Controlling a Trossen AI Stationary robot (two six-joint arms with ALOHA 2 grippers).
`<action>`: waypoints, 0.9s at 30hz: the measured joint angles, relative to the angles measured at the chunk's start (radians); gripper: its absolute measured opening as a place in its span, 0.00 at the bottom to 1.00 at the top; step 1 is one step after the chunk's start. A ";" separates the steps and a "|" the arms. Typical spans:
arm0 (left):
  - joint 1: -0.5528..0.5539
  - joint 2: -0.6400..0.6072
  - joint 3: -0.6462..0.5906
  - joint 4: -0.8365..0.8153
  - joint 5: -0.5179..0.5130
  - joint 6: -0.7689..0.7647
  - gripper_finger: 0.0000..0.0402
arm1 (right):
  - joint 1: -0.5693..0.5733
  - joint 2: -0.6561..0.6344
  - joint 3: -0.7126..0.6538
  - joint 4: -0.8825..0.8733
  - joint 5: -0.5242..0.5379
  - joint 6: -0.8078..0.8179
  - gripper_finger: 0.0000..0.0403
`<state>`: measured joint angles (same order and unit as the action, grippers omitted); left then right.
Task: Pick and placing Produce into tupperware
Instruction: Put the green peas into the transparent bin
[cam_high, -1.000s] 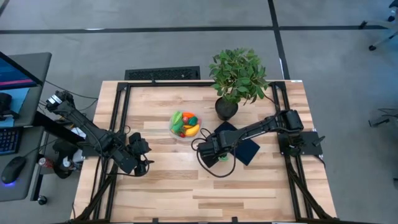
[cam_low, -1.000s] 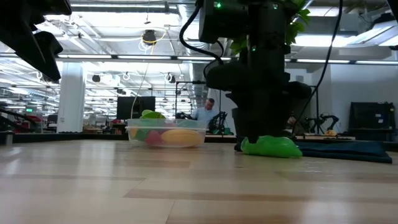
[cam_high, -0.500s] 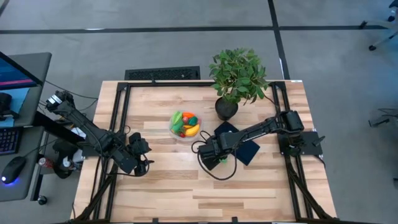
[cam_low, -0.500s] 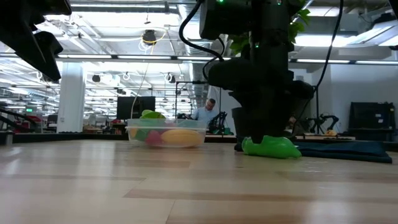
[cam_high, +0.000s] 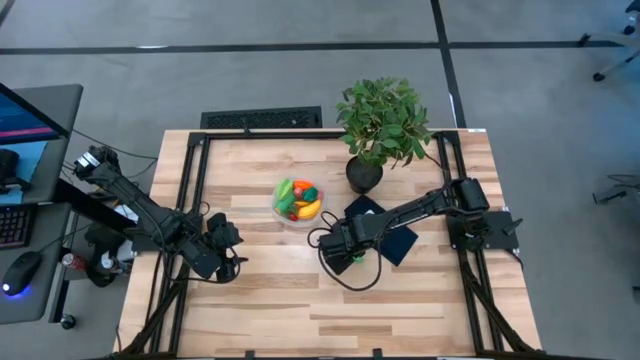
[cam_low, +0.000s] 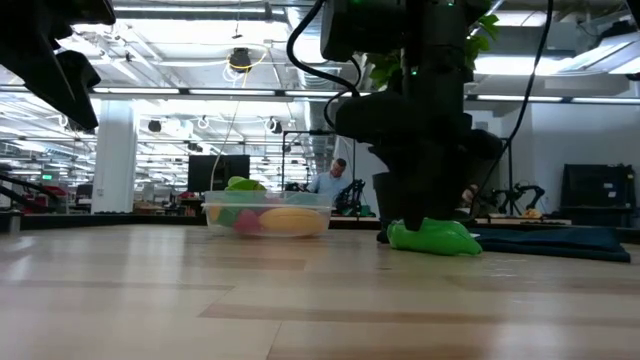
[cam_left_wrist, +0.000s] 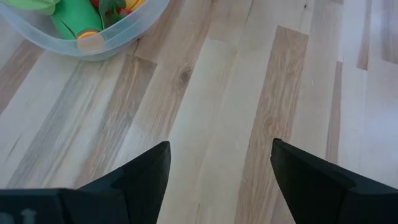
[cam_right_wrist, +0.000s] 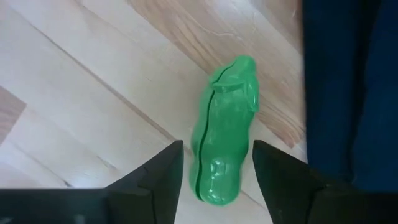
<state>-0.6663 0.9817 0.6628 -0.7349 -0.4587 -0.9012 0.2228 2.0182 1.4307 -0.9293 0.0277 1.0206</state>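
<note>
Straddling green pepper (cam_right_wrist: 225, 149) — right fingers (cam_right_wrist: 161, 171) apart (left fingers (cam_left_wrist: 146, 174) apart); no writing legible.

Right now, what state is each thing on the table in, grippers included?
Green pepper: lying on the table, between the right gripper's fingers, not lifted.
Tupperware: upright, holding several produce pieces.
Right gripper: lowered around the pepper, fingers apart.
Left gripper: open, empty, near the tupperware.
Plant: upright.

Bright, even overhead light; soft shadows; low view backlit w/ arms silhouetted.
</note>
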 joint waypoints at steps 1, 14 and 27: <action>0.000 0.000 0.000 0.000 0.000 -0.001 0.66 | 0.000 0.000 0.000 0.001 0.000 0.000 0.46; 0.000 0.000 0.000 0.000 0.000 -0.003 0.66 | 0.004 0.055 0.000 0.034 -0.030 -0.022 0.54; 0.000 0.000 0.000 -0.008 0.005 -0.003 0.66 | 0.012 0.067 0.008 0.048 -0.033 -0.007 0.54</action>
<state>-0.6666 0.9817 0.6628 -0.7425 -0.4538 -0.9039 0.2352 2.0847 1.4391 -0.8818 -0.0051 1.0140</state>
